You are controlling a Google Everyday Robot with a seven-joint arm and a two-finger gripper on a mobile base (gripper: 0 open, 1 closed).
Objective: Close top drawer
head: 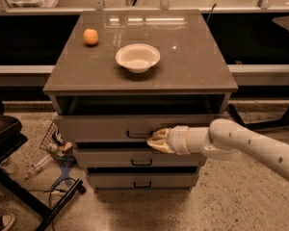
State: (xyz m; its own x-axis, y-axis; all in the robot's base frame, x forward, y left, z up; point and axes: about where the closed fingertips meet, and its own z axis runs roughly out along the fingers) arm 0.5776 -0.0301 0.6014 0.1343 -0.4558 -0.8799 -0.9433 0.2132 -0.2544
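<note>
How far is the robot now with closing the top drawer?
Done: the end effector is at the front panel of the top drawer, just right of its handle. In hand: it appears placed to push there. Left: nearly all; the drawer stands out from the cabinet, its dark interior open under the tabletop, so it must yet go in.
</note>
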